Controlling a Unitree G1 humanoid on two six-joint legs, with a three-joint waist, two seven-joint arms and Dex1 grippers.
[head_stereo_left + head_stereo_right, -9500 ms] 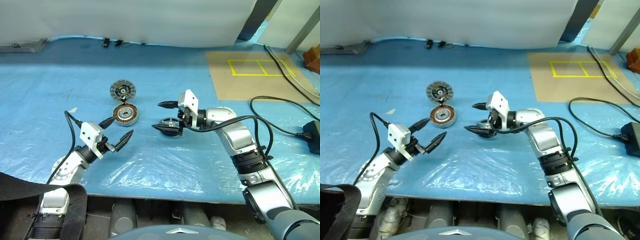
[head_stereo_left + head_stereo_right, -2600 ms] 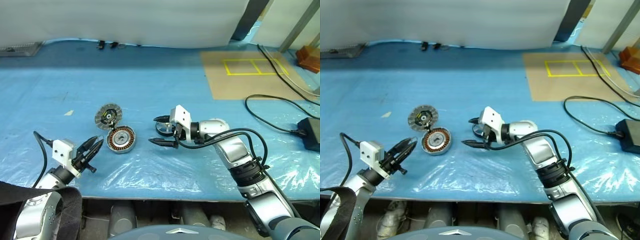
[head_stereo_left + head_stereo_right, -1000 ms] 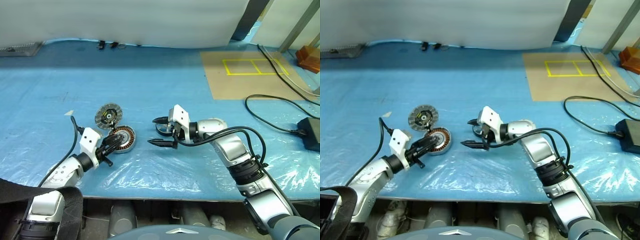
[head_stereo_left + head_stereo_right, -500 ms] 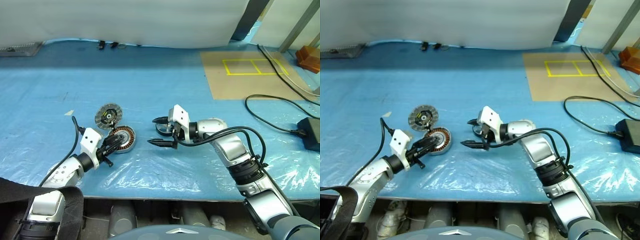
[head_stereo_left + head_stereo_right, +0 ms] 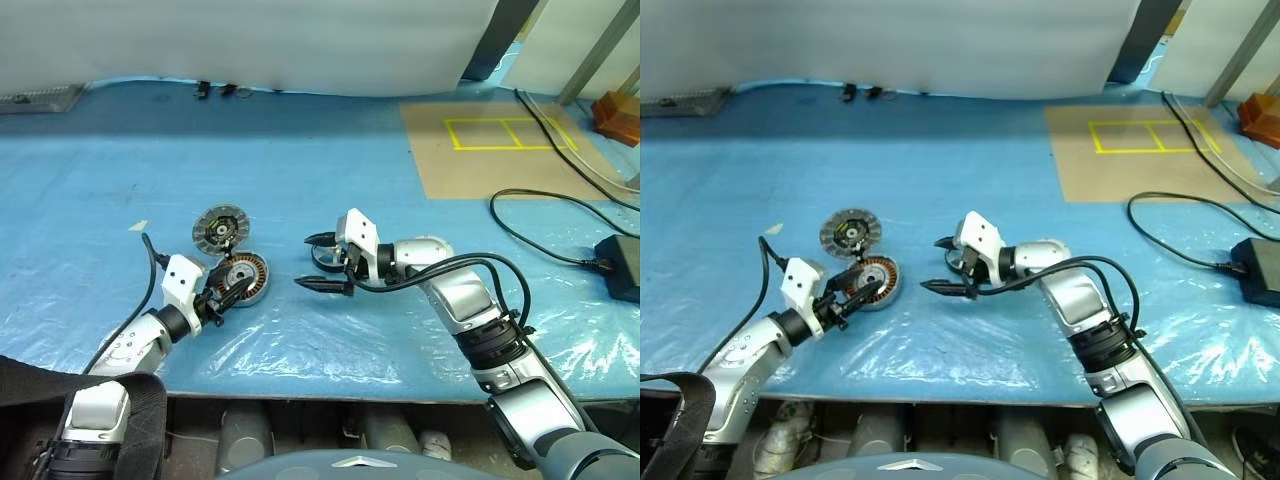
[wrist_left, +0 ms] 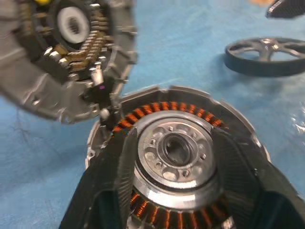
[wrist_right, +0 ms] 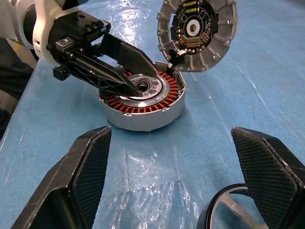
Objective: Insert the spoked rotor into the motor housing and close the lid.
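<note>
Right wrist view: spoked rotor [image 7: 228, 210] (flat) lies between right pincer's [image 5: 318, 262] open fingers.

Bright, even light; blurred left-wrist close-up

On a worktop [image 5: 940, 180] covered in blue plastic sheet, the left tool [image 5: 862, 287] reaches over the round copper-wound motor housing [image 5: 876, 279], the grey segmented lid [image 5: 850, 234] touching its far edge. Just to the right, the right tool [image 5: 939, 266] stands wide apart around the silver spoked rotor [image 5: 962, 265].
</note>
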